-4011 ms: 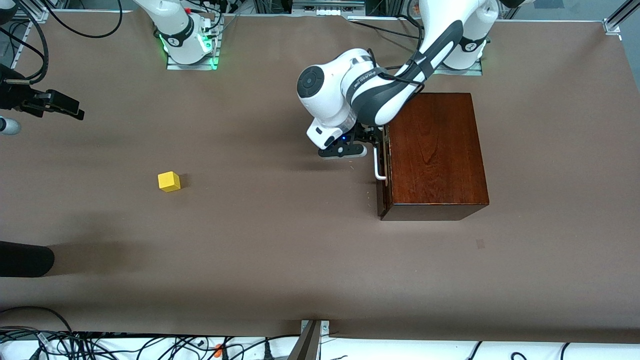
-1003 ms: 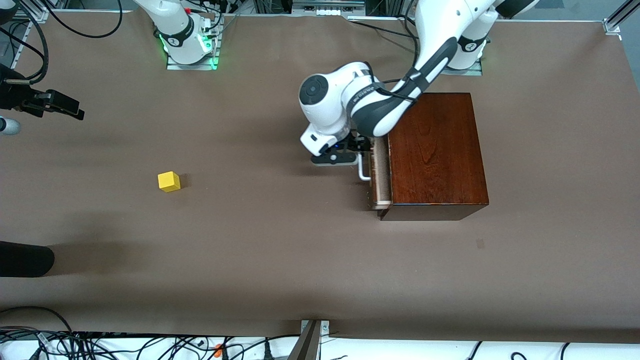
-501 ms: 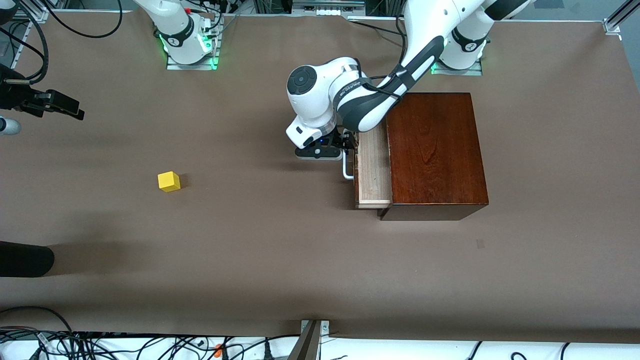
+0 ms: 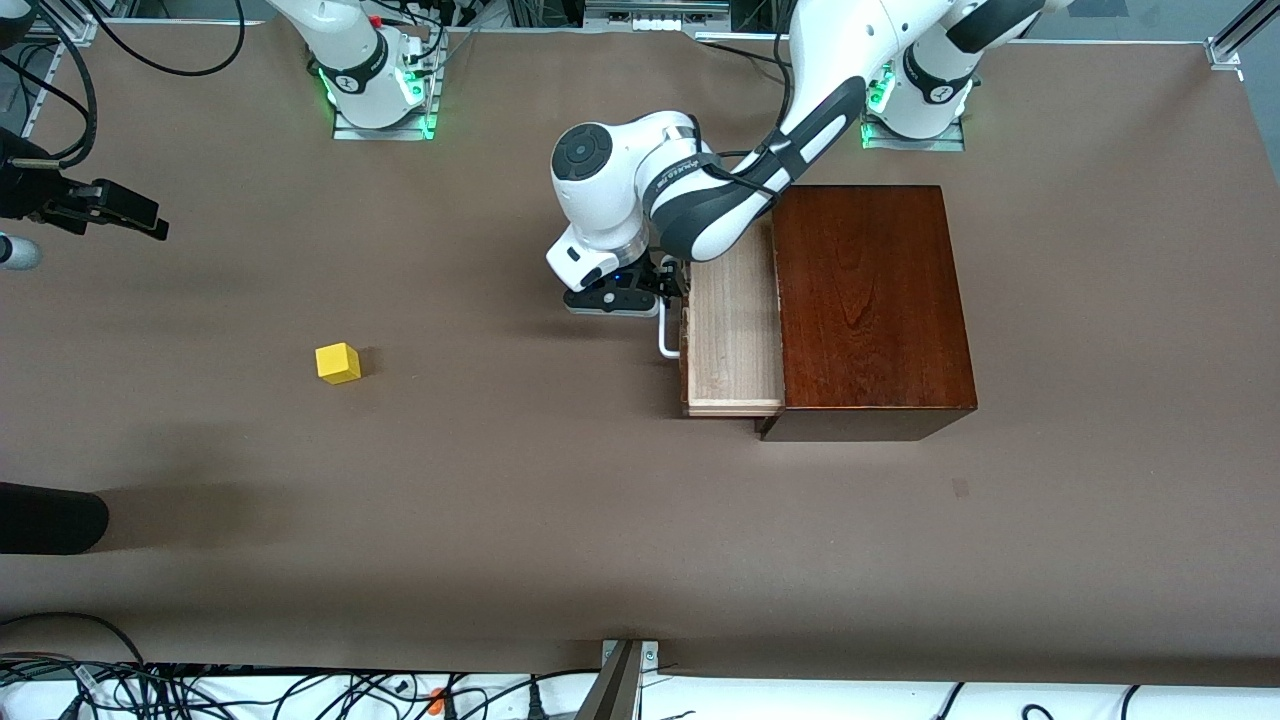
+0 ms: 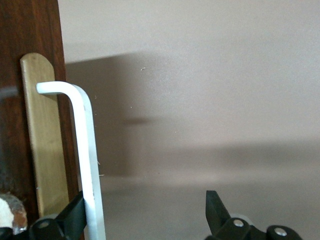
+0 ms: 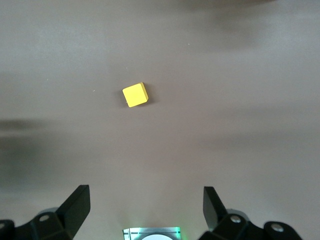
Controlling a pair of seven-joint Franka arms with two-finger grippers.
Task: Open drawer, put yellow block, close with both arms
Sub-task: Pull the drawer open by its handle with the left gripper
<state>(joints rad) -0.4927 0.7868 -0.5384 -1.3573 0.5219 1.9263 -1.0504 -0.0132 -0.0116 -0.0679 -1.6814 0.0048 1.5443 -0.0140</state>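
At the drawer's (image 4: 733, 330) front, toward the left arm's end of the table, you have the left arm (image 4: 800, 110) reaching down from its base, elbow bent, its wrist turned so the left gripper (image 4: 668, 300) meets the white loop handle (image 4: 666, 338). In the left wrist view the fingers stand wide apart: one finger (image 5: 75, 215) touches the handle's bar (image 5: 87, 155), the other (image 5: 216, 210) is well clear of it, so the bar is hooked, not clamped. The drawer is pulled partly out of the dark mahogany box (image 4: 870, 305), its pale wood floor bare.

Your right arm (image 4: 345, 45) waits. In the front view only its base section shows, plus the dark gripper (image 4: 95, 205) at the picture's edge. The right gripper (image 6: 145, 210) shows in its own wrist view, fingers spread apart and holding nothing, up over bare table with the yellow block (image 6: 135, 94) below it.

Count what you have: two arms, one box with one drawer, one handle, one yellow block.

The yellow block (image 4: 338, 362) sits on the brown table (image 4: 500, 500), well apart from the box, toward the right arm's end.

The front view gives you the whole layout and how far out the drawer stands. The left wrist view alone shows the pale strip (image 5: 42, 140) the handle mounts on and the finger's contact with the bar. The right wrist view alone shows that gripper's spread fingers.
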